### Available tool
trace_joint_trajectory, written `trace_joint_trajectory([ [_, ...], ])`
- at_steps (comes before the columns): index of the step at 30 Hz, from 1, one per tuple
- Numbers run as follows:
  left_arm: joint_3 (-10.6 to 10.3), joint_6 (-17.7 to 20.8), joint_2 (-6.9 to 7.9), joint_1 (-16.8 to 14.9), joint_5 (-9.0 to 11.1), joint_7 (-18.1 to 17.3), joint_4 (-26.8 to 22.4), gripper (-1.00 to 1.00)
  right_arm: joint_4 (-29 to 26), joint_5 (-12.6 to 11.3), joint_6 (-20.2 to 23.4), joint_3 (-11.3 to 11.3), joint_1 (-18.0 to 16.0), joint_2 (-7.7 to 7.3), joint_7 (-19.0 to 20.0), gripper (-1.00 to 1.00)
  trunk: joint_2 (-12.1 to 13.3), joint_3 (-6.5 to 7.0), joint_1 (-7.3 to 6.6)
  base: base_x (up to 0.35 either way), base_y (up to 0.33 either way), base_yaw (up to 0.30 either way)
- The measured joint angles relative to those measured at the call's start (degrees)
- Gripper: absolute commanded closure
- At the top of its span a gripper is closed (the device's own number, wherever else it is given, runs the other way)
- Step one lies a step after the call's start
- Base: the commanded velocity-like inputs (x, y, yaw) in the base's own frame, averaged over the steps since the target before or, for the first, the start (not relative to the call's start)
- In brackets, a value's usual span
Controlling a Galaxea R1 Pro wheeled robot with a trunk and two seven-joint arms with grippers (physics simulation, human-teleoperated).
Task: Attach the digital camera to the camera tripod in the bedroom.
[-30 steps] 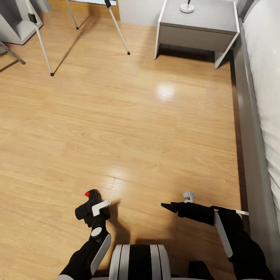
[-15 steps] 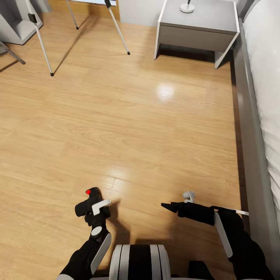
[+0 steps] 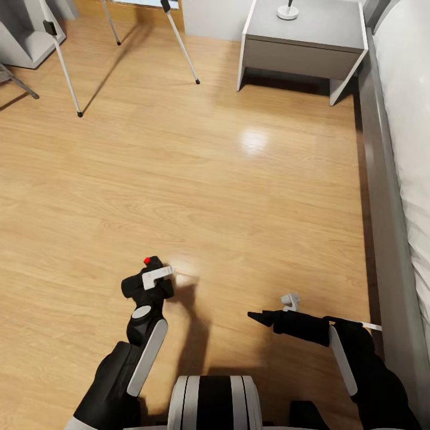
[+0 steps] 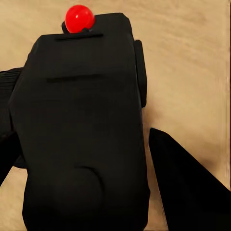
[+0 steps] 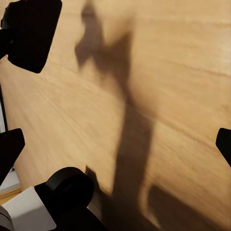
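Ahead and to my left, the camera tripod (image 3: 63, 65) stands at the far left corner of the wood floor (image 3: 239, 197), well apart from both arms; I see three thin silver legs splaying down to black feet, while its head is cut off by the top of the head view, so I cannot tell which way the mounting plate faces. My left arm is the nearer one to it, and it is the arm that carries the load: the left gripper (image 3: 149, 282) is clamped on the digital camera (image 4: 82, 130), whose black body fills the space between the dark fingers (image 4: 185, 187) in the left wrist view, red dot at the far end, long axis running along the fingers. From the head view the camera sits above the near part of the floor, red dot pointing away from me toward the tripod. I judge that the coming move is mostly a drive forward and left, then a lift. Further right, the right gripper (image 3: 272, 313) hangs idle over the floor with its jaws apart and nothing between them, near the grey bed frame (image 3: 382, 227) along the right edge. A grey nightstand (image 3: 304, 36) stands at the far right, beside the bed.
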Motion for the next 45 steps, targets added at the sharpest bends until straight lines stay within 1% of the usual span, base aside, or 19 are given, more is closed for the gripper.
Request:
trace_joint_trajectory([
  [3, -0.29, 1.86, 0.0, 0.01, 0.12, -0.03, -1.38, 1.0, -0.03, 0.04, 0.0, 0.0, 0.0, 0.0, 0.01, -1.0, 0.0, 0.0, 0.0, 0.0, 0.0, 0.0],
  [8, -1.14, 3.27, 0.02, 0.01, 0.62, -0.13, -2.2, 1.0, -0.03, 0.07, 0.0, 0.0, 0.0, 0.0, 0.02, -1.0, 0.0, 0.0, 0.0, 0.0, 0.0, 0.0],
  [10, -1.42, 3.56, 0.11, 0.01, 2.3, -0.13, -2.27, 1.0, -0.04, 0.1, -0.01, 0.0, 0.0, 0.0, 0.02, -1.0, 0.0, 0.0, 0.0, 0.0, 0.0, 0.0],
  [11, -1.52, 3.65, 0.21, 0.01, 4.03, -0.12, -2.31, 1.0, -0.06, 0.14, -0.01, 0.0, 0.0, 0.0, 0.02, -1.0, 0.0, 0.0, 0.0, 0.0, 0.0, 0.0],
  [14, -1.57, 3.75, 0.28, 0.01, 5.39, -0.06, -2.33, 1.0, -0.07, 0.16, -0.01, 0.0, 0.0, -0.01, 0.02, -1.0, 0.0, 0.0, 0.0, 0.0, 0.0, 0.0],
  [18, -1.6, 3.8, 0.38, 0.01, 6.51, -0.02, -2.3, 1.0, -0.08, 0.16, -0.01, -0.04, 0.0, -0.13, 0.02, -1.0, 0.0, 0.0, 0.0, 0.0, 0.0, 0.0],
  [24, -1.65, 3.82, 0.43, 0.01, 7.06, -0.02, -2.1, 1.0, -0.08, 0.1, -0.01, -0.01, 0.0, -0.3, 0.03, -1.0, 0.0, 0.0, 0.0, 0.0, 0.0, 0.0],
  [34, -1.7, 3.68, 0.44, 0.06, 7.18, -0.11, -2.04, 1.0, -0.18, -0.05, 0.03, -0.04, 0.0, -0.33, 0.09, -1.0, 0.13, 2.21, -0.26, 0.0, 0.0, 0.0],
  [40, -1.45, 2.97, 0.68, -0.06, 7.87, -0.5, -3.95, 1.0, -0.94, -0.28, 0.44, -0.14, 0.0, -0.34, 0.16, -1.0, 0.21, 3.54, -0.41, 0.0, 0.0, 0.0],
  [43, -1.21, 2.55, 1.46, -0.07, 8.28, -1.17, -4.41, 1.0, -1.42, -0.47, 1.03, -0.16, 0.0, -0.35, 0.28, -1.0, 0.25, 4.2, -0.49, 0.0, 0.0, 0.0],
  [44, -1.1, 2.33, 2.42, -0.08, 8.7, -2.02, -4.59, 1.0, -1.71, -0.55, 1.41, -0.16, 0.0, -0.35, 0.37, -1.0, 0.27, 4.43, -0.52, 0.0, 0.0, 0.0],
  [45, -1.05, 2.12, 3.04, -0.08, 9.18, -2.69, -4.65, 1.0, -1.83, -0.57, 1.56, -0.17, 0.0, -0.35, 0.4, -1.0, 0.28, 4.65, -0.54, 0.0, 0.0, 0.0],
])
